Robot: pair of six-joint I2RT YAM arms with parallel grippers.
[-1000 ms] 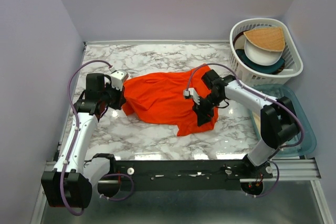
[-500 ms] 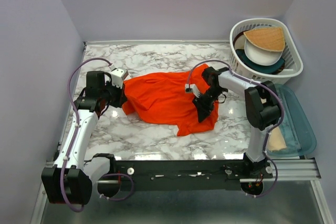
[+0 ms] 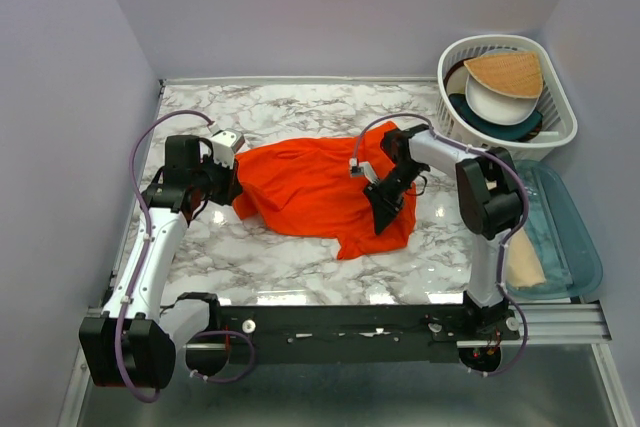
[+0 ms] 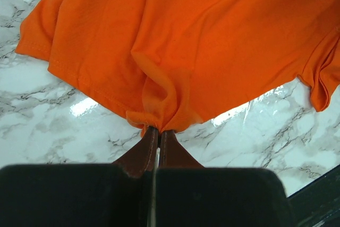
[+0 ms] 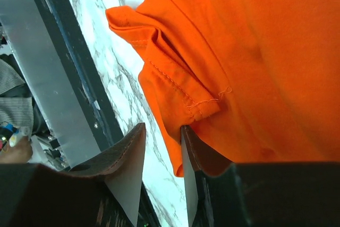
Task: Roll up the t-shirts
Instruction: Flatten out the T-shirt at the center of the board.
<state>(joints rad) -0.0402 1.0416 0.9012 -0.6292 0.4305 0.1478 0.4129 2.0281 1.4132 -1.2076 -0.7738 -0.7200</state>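
Note:
The orange-red t-shirt lies crumpled on the marble table, spread from centre-left to centre. My left gripper is shut on its left hem; in the left wrist view the brown fingertips pinch a bunched fold of the t-shirt. My right gripper hangs over the shirt's right side, jaws open. In the right wrist view one finger touches under a hemmed edge of the t-shirt and the other finger stands clear over the marble.
A white basket with plates stands at the back right. A teal tray lies at the right edge. The black front rail runs along the near table edge, also seen in the right wrist view.
The right arm has swung its elbow in and the gripper shifted slightly left over the shirt's right part. The left gripper keeps its hold and has barely moved.

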